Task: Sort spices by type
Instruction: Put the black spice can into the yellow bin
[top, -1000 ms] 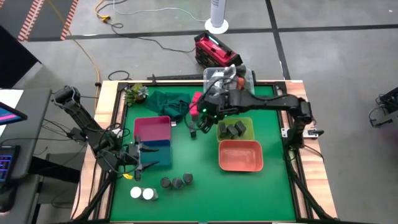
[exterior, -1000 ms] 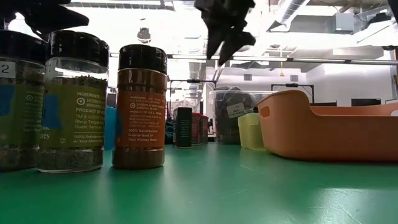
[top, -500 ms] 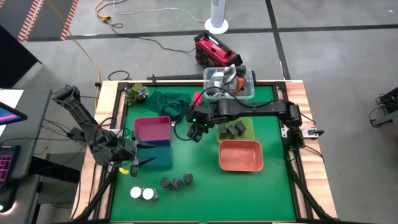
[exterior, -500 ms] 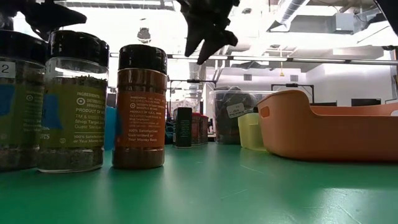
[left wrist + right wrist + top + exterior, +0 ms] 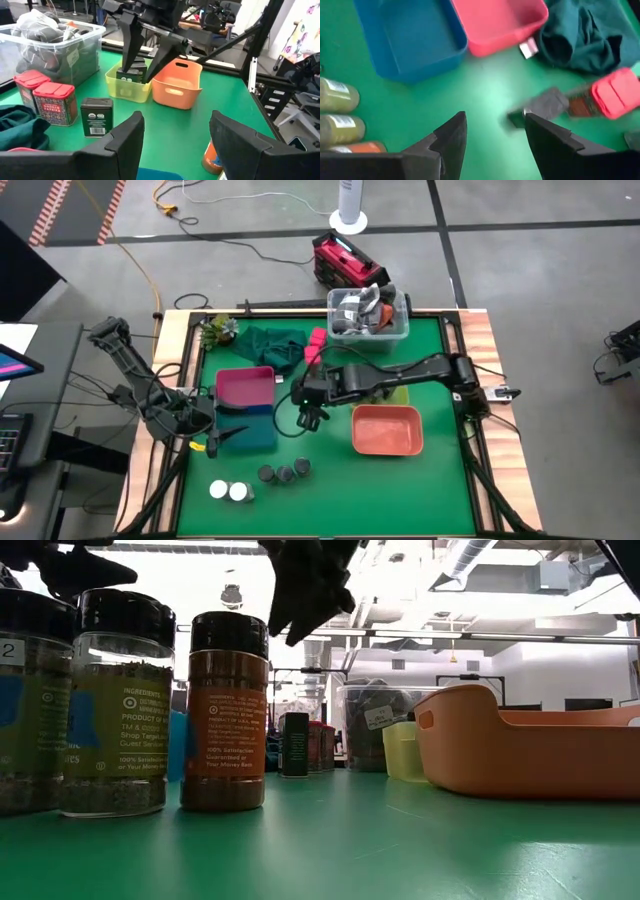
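My right gripper (image 5: 308, 417) hangs open above the green table's middle, between the blue tray (image 5: 252, 428) and the orange tray (image 5: 387, 430), with nothing between its fingers. Beyond it in the right wrist view lie a dark block (image 5: 547, 102) and a pink cube (image 5: 615, 92), both standing on the table near the green cloth (image 5: 580, 37). Three dark-lidded jars (image 5: 285, 472) and two white-topped jars (image 5: 229, 491) stand near the front edge. More dark blocks (image 5: 132, 75) sit in the yellow tray (image 5: 127, 87). My left gripper (image 5: 228, 435) waits open at the blue tray's left.
A pink tray (image 5: 245, 388) sits behind the blue one. A clear tub (image 5: 368, 315) of grey clutter stands at the far edge. The right arm reaches over the yellow tray. Bare green table lies between the trays and in front of the orange tray.
My right gripper has swung from beside the yellow tray toward the table's left and near edge, sinking a little and rolling at the wrist, its fingers still apart. My left gripper has drawn back slightly toward the left edge. No spice has moved.
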Robot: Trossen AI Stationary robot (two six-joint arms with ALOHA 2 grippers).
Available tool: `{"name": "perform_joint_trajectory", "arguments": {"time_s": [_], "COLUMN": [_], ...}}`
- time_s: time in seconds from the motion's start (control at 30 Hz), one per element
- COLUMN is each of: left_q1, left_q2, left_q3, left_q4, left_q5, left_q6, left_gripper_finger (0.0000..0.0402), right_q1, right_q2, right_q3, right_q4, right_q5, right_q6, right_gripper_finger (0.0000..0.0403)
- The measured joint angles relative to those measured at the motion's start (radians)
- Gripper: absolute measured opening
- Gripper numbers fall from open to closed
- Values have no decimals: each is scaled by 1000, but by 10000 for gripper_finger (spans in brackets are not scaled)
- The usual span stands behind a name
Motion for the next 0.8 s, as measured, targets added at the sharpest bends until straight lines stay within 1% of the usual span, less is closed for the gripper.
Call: {"name": "perform_joint_trajectory", "arguments": {"time_s": [0.13,0.27,0.43,0.53,0.63,0.8], "left_q1": [-22,-42,-64,-80,-99,-80], "left_q2": [0,0,30,62,84,86], "left_q3": [1,33,85,113,159,275], "left_q4": [0,-63,-223,-289,-386,-612], "left_q5": [0,-5,-34,-31,-13,6], "left_q6": [-14,-43,-155,-203,-263,-408], "left_gripper_finger": [215,211,196,188,185,185], "right_q1": [20,45,65,81,101,134], "right_q2": [4,-8,4,22,16,9], "right_q3": [-2,-2,-1,-6,-53,-91], "right_q4": [4,-8,19,41,113,107], "right_q5": [0,5,24,26,32,102], "right_q6": [-18,-10,-10,-10,-8,-8], "right_gripper_finger": [230,230,230,230,230,230]}}
